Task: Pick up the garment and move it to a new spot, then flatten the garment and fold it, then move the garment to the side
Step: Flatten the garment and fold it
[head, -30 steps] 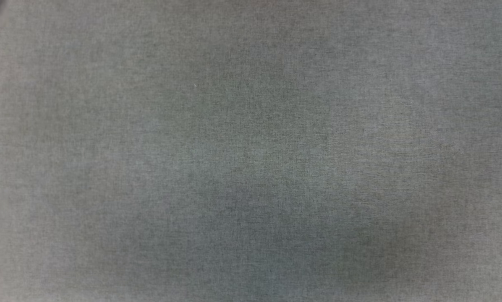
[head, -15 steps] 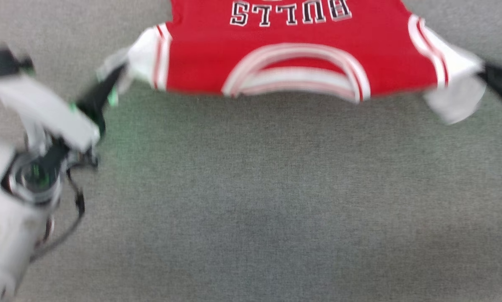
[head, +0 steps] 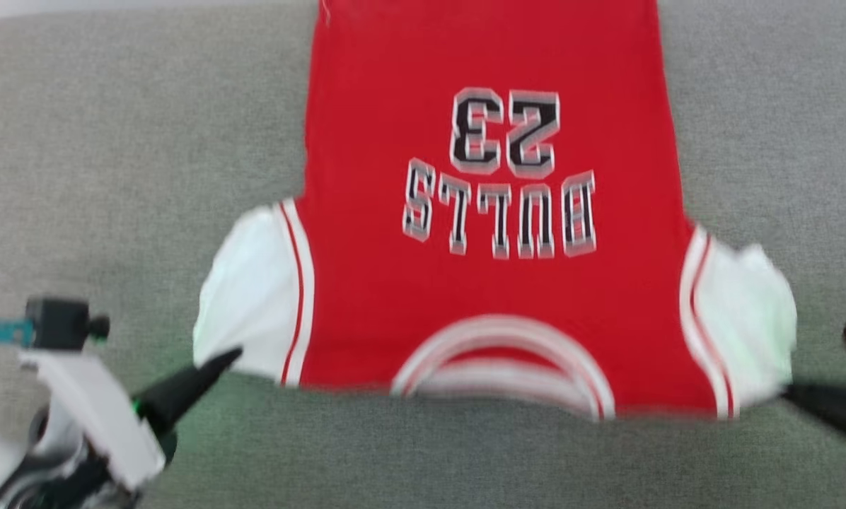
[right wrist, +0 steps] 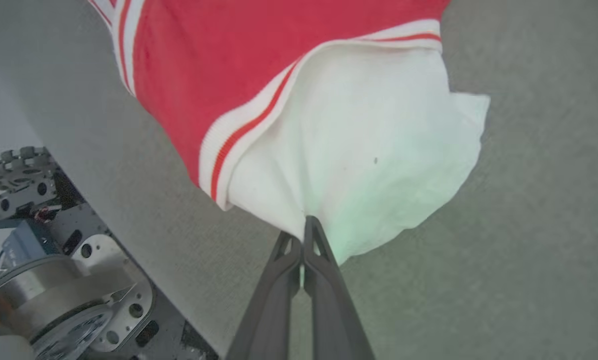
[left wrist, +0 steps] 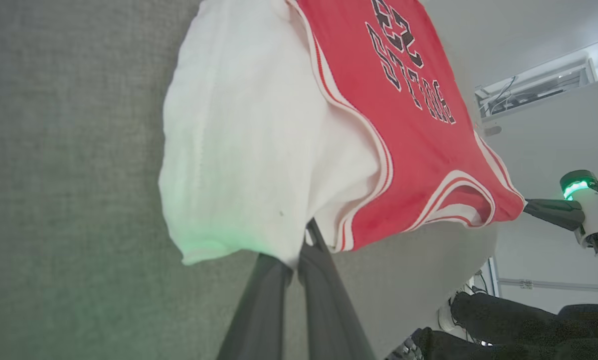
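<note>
The desk (head: 112, 162) wears a plain, flat grey woven cover, tinged soft green near its closer edge; beyond its far edge a pale strip (head: 76, 8) runs along the top left of the head view; in the left wrist view a white ledge (left wrist: 554, 75) carries loose cables (left wrist: 516, 97) above a pale wall (left wrist: 544, 140); lower down lie dark shapes (left wrist: 519, 325), too blurred to name.

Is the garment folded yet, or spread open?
Spread, not folded: the garment shows its front, sleeves out, left gripper and right gripper each pinching one.
</note>
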{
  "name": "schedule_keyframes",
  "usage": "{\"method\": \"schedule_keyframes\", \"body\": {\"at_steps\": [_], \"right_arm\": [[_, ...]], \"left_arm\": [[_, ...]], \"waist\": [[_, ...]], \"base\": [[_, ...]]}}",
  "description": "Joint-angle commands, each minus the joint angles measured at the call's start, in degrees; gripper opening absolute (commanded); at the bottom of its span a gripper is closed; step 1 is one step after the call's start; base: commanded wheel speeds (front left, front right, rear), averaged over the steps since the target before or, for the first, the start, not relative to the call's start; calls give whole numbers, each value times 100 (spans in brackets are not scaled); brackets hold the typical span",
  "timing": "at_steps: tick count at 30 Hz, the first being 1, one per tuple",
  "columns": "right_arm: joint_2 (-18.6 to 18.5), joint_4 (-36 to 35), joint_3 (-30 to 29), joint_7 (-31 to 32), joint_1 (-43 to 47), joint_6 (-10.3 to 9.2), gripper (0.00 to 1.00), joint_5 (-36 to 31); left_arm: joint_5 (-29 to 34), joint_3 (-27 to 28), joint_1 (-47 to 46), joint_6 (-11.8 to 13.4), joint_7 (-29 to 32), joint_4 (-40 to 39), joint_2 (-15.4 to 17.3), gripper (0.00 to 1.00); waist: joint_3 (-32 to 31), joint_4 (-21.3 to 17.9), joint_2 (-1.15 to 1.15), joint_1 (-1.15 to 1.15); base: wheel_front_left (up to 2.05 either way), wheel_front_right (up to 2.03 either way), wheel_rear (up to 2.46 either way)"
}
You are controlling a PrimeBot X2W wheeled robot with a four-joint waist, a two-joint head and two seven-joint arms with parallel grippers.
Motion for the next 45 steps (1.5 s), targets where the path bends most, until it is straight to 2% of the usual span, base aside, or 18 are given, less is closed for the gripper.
{"method": "schedule_keyframes", "body": {"at_steps": [1,9,11,15,19,22,23,28,33,37,45], "right_arm": [[-63,-90,-63,123,314,-11,0,132],[-398,-620,-439,788,1755,-11,0,609],[-485,-760,-602,872,2001,-11,0,674],[-337,-837,-1079,838,2222,-11,0,455],[76,-736,-1343,1152,2327,-11,0,30],[498,-572,-1330,1465,2365,-11,0,-255],[498,-572,-1330,1465,2365,-11,0,-255],[1207,-80,-1014,1787,2262,-10,0,-728],[1864,608,-581,1629,2054,-11,0,-874],[2089,1100,-244,1427,1824,-29,0,-1172],[2351,1610,269,963,1391,-59,0,-1366]], "left_arm": [[-45,19,263,-20,-69,-148,158,0],[-337,60,1332,-20,-304,-1284,921,0],[-405,66,1516,-20,-328,-1502,1055,0],[-386,95,1688,-20,-460,-1630,1130,0],[-284,-6,1599,-20,-426,-1515,927,0],[-176,-161,1431,-20,-295,-1284,646,0],[-176,-161,1431,-20,-295,-1284,646,0],[-37,-402,1084,-14,-128,-620,15,0],[254,-639,766,-1,-88,147,-517,0],[394,-738,577,11,-94,588,-781,0],[520,-825,419,29,-182,910,-974,0]], "waist": [[-35,31,0,0],[-108,135,0,0],[-127,153,0,0],[-131,144,0,0],[-120,142,0,0],[-95,168,0,0],[-95,168,0,0],[-18,250,0,0],[51,302,0,0],[79,326,0,0],[80,233,0,0]], "base": [[0,0,0],[0,0,0],[0,0,0],[0,0,0],[0,0,0],[0,0,0],[0,0,0],[0,0,0],[0,0,0],[0,0,0],[0,0,0]]}}
